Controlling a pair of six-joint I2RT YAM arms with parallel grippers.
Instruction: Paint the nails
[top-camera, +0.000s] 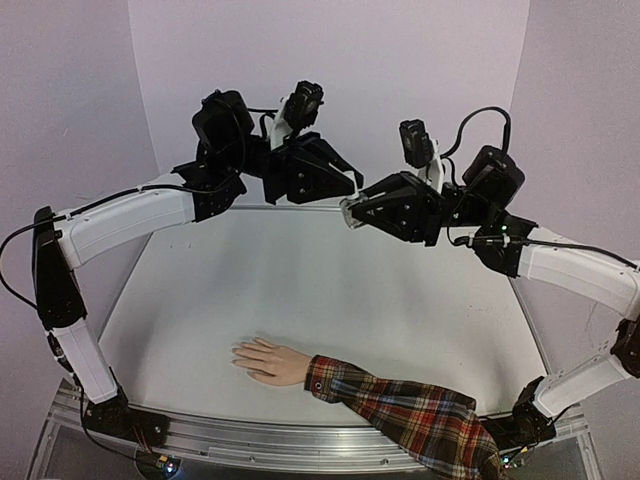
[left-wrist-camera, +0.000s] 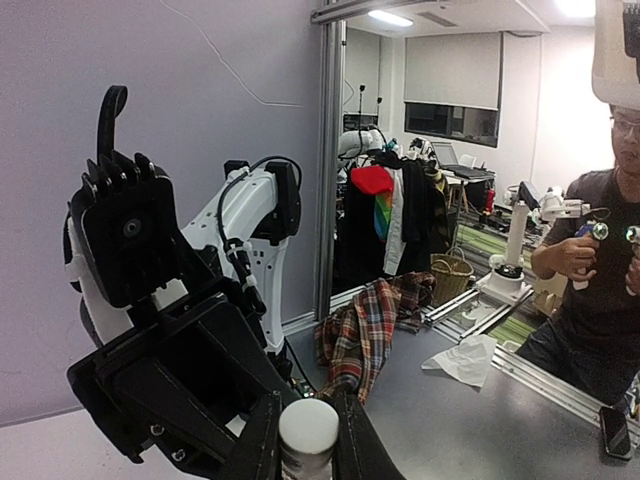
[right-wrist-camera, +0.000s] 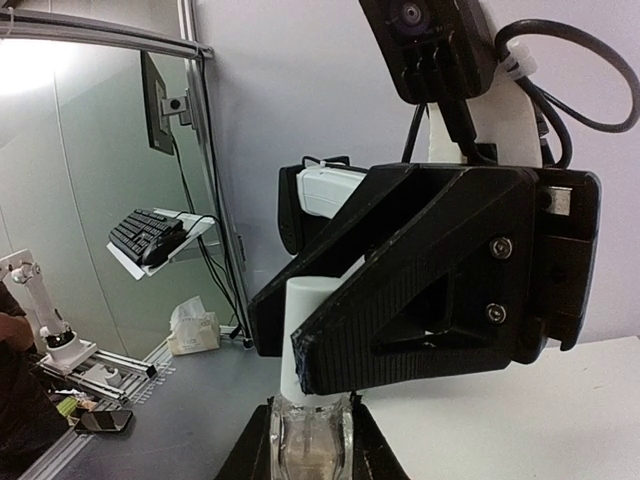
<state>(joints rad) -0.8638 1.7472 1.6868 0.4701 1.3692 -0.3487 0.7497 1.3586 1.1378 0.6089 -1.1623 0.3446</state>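
Note:
A pale hand (top-camera: 268, 361) in a red plaid sleeve (top-camera: 420, 415) lies flat near the table's front edge, fingers pointing left. Its nails (top-camera: 240, 354) are too small to make out. Both arms are raised over the back of the table, their tips meeting. My right gripper (right-wrist-camera: 312, 445) is shut on a small clear glass bottle (right-wrist-camera: 312, 455). My left gripper (left-wrist-camera: 308, 440) is shut on the bottle's white cap (left-wrist-camera: 308, 428), which still sits on the bottle (right-wrist-camera: 312, 320). In the top view the left gripper (top-camera: 350, 188) is to the left of the right gripper (top-camera: 348, 213).
White walls close in the back and sides of the white table (top-camera: 330, 300). An aluminium rail (top-camera: 300, 440) runs along the near edge. Outside the cell, the left wrist view shows a crumpled tissue (left-wrist-camera: 465, 358), a phone (left-wrist-camera: 612, 430) and a seated person (left-wrist-camera: 590, 270).

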